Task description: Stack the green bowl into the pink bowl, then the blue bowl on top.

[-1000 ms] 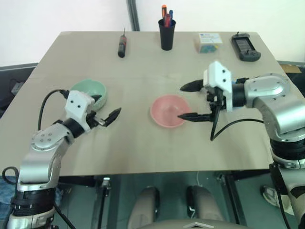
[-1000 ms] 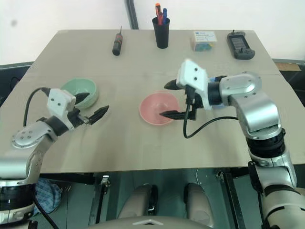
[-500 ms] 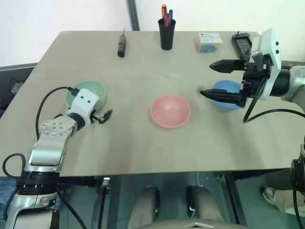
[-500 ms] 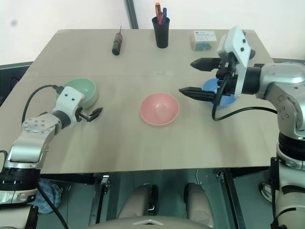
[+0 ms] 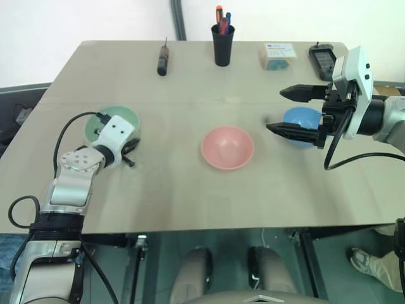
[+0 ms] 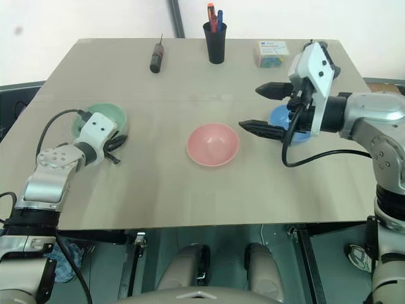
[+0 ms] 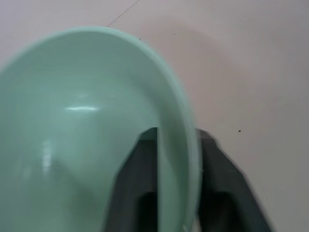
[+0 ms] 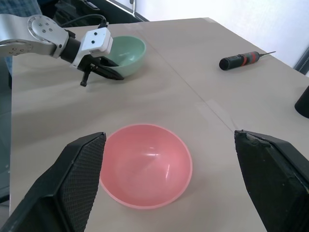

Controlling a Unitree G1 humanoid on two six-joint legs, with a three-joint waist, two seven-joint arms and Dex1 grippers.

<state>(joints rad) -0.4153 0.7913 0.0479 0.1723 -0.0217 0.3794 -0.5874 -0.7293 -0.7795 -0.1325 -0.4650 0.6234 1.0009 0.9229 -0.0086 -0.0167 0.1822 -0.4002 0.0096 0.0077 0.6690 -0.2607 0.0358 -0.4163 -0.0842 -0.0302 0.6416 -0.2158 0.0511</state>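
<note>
The left pincer reached low and forward, clamped on the green bowl's near rim — one finger inside, one outside. The right pincer hovered with fingers spread wide, grasping nothing, just in front of the blue bowl. The pink bowl sat mid-worktop between them — screwdriver and pen cup well behind.

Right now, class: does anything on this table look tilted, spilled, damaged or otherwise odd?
Nothing stands out. The green bowl, pink bowl and blue bowl sit upright and apart on the table. The left hand pinches the green bowl's rim.
</note>
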